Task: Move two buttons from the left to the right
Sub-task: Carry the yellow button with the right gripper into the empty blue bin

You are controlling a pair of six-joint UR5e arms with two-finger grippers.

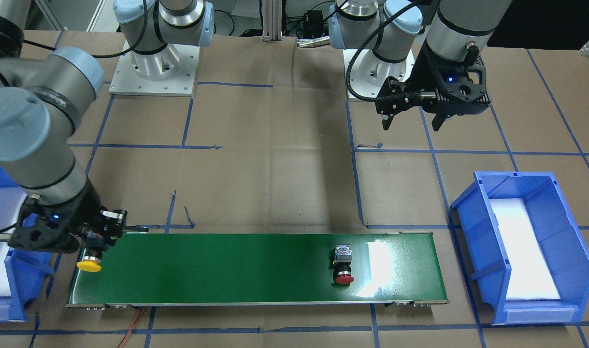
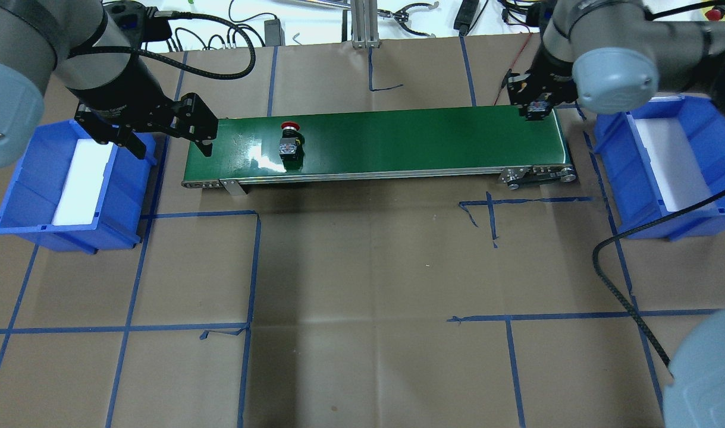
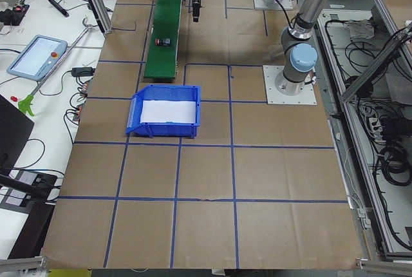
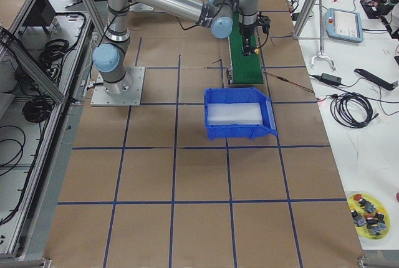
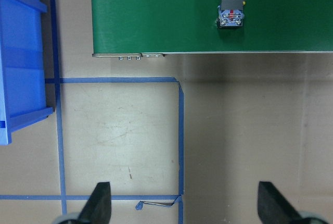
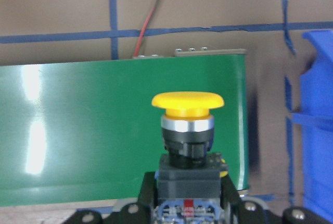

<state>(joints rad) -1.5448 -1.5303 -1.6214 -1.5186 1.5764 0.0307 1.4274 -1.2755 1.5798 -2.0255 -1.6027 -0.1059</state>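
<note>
Now, front view: right gripper (image 1: pixel 97 240) clamps the yellow button (image 1: pixel 89 264) at the belt's (image 1: pixel 226 270) right end; red button (image 1: pixel 343 265) lies on the belt toward its left end.
Left wrist view: left gripper (image 5: pixel 187 206) spread wide, empty.
Overhead: the next move is probably to carry yellow over the right bin (image 2: pixel 633 172) and release.

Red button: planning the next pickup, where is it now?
In the overhead view the red button lies on the green belt near its left end, apart from the open left gripper.

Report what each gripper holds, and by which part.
Right gripper holds the yellow button by its rear block, cap pointing away from the wrist. Left gripper is open and holds nothing.
</note>
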